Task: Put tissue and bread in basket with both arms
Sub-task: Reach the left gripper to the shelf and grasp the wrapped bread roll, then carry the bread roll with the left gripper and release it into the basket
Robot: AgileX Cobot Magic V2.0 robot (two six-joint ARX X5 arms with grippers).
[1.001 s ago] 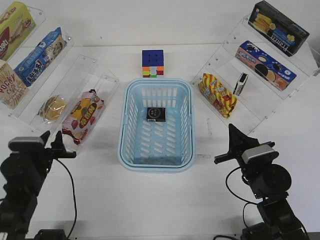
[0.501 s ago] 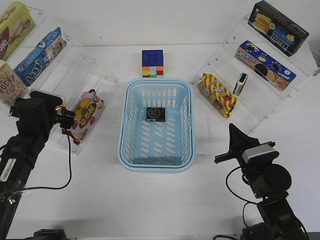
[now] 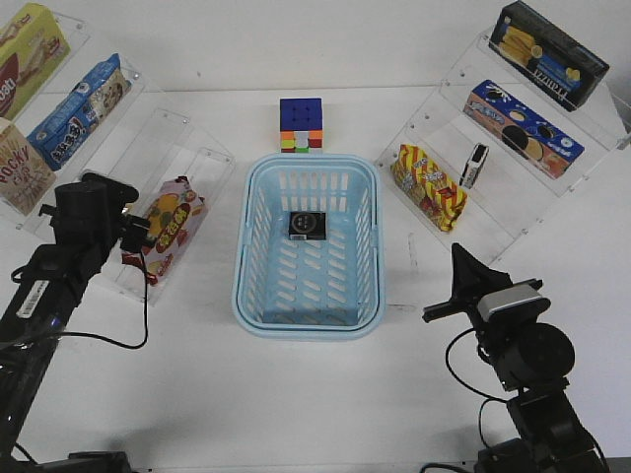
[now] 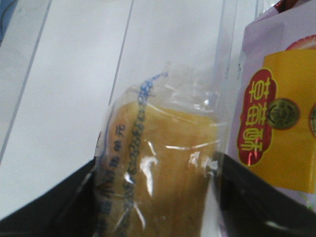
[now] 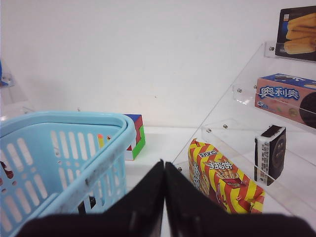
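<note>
The tissue [image 3: 308,224] already lies flat in the basket [image 3: 307,317], so the bread [image 4: 163,168] is the job now — it sits on the clear shelf [image 3: 175,133] between the wide-spread fingers of the left gripper [image 3: 131,232], beside the red-and-yellow snack bag [image 3: 166,226]. Close gently on the bun's middle, not just the wrap, and lift clear of that bag. The right gripper [image 5: 163,197] is pinched closed, empty, beside the basket. White table [image 3: 325,394], plain pale wall behind.
</note>
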